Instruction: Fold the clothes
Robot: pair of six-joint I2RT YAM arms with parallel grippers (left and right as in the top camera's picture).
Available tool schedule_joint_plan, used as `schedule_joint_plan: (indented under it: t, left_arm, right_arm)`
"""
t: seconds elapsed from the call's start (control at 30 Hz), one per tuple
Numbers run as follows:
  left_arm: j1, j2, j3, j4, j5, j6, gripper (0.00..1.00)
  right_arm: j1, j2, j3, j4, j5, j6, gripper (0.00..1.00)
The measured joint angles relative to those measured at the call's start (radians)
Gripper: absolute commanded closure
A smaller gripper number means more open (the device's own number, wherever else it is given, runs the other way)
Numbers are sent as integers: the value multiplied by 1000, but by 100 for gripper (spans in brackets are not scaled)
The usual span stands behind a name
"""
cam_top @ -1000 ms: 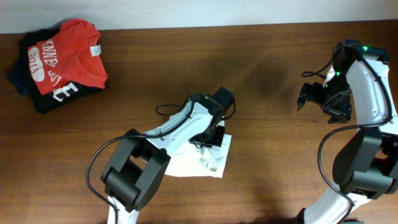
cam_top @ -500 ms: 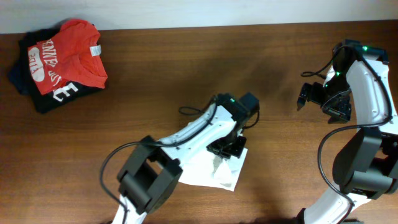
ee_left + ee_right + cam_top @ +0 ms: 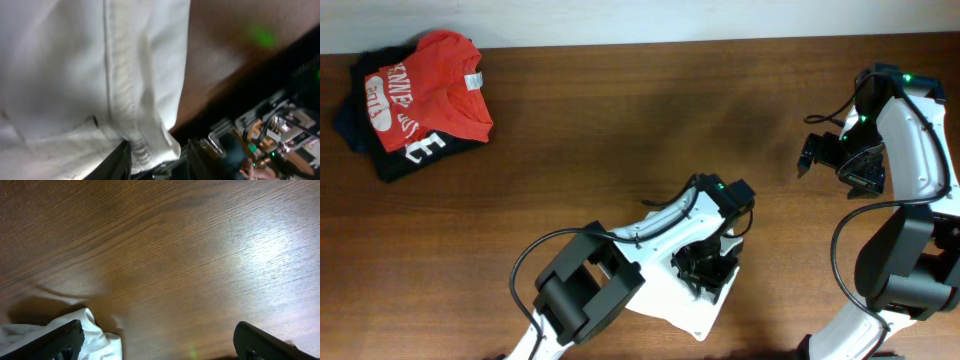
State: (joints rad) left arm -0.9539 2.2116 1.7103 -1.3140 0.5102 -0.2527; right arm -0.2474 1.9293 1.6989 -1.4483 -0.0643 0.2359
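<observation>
The white T-shirt (image 3: 695, 318) lies bunched on the wooden table near the front, right of centre. My left gripper (image 3: 706, 268) is down on it and opening. In the left wrist view the shirt (image 3: 75, 65) fills the left side, and a stitched hem runs down between the dark fingers of the gripper (image 3: 160, 162). My right gripper (image 3: 815, 155) hovers over bare table at the far right, open and empty. In the right wrist view its gripper (image 3: 162, 345) stands wide open, with a corner of the white shirt (image 3: 97, 335) by the left finger.
A red T-shirt with white lettering (image 3: 420, 90) lies on a dark folded garment (image 3: 388, 165) at the back left corner. The table's front edge (image 3: 235, 85) is close beside the white shirt, with equipment below it.
My left gripper has moved right and toward the front edge, dragging the white T-shirt with it. The right arm has not moved.
</observation>
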Motion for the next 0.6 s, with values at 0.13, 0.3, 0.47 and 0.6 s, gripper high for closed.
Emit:
schedule_joint_plan:
  t: [0.13, 0.3, 0.47, 0.6]
  left_arm:
    - [11, 7, 108, -135, 9, 38, 27]
    - [281, 7, 161, -114, -86, 119, 1]
    - [628, 7, 150, -116, 17, 403, 1]
    - [629, 7, -82, -58, 205, 630, 9]
  right_arm:
    - [0, 0, 0, 0, 0, 0, 1]
    - [0, 0, 0, 0, 0, 0, 1]
    - [0, 0, 0, 0, 0, 0, 1]
    - [0, 0, 0, -2, 0, 0, 1]
